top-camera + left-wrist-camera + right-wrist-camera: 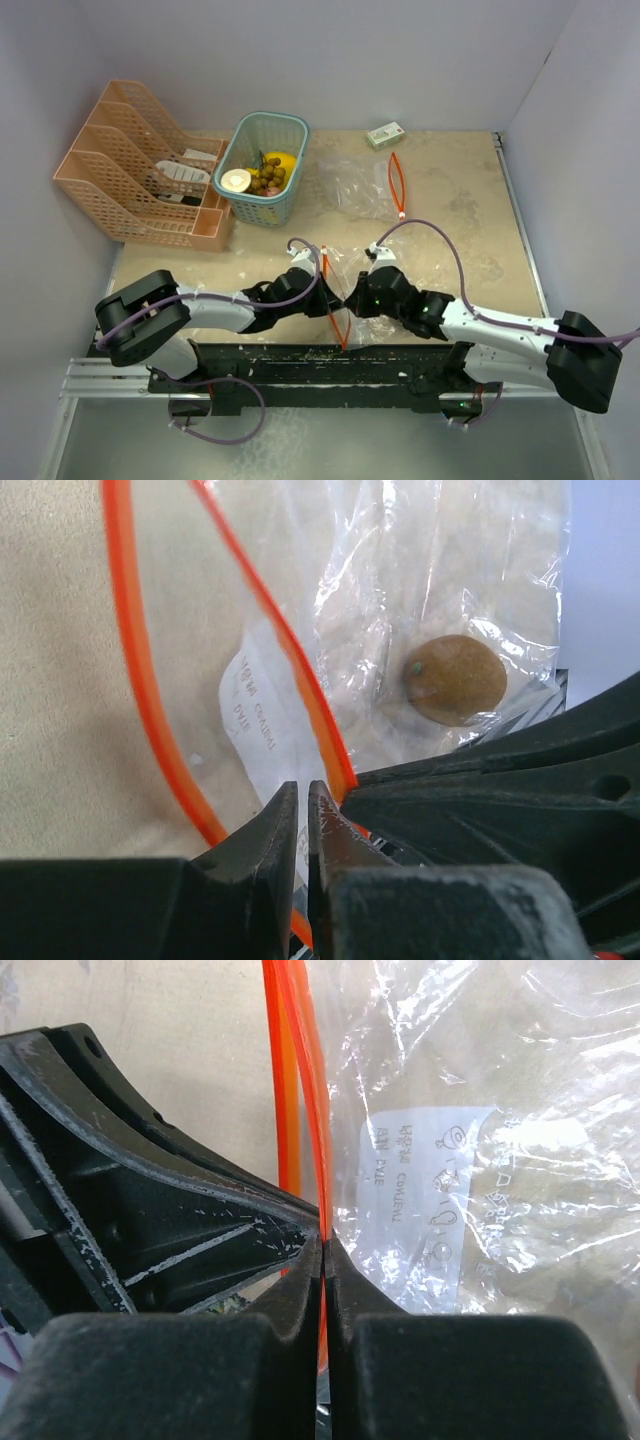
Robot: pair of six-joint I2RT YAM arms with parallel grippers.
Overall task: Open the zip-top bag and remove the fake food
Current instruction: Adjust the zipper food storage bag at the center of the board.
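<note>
A clear zip-top bag with an orange zip strip lies near the front, between my two grippers. In the left wrist view the two orange strips stand apart in a loop, and a round brown piece lies inside the bag. My left gripper is shut and empty at the bag's lip. My right gripper is shut on one orange strip. Yellow fruits, a grape cluster and a beige piece sit in the teal basket.
A peach file organizer stands at the back left beside the basket. A second clear bag with an orange zip lies flat behind. A small white-green box sits by the back wall. White walls close in the table.
</note>
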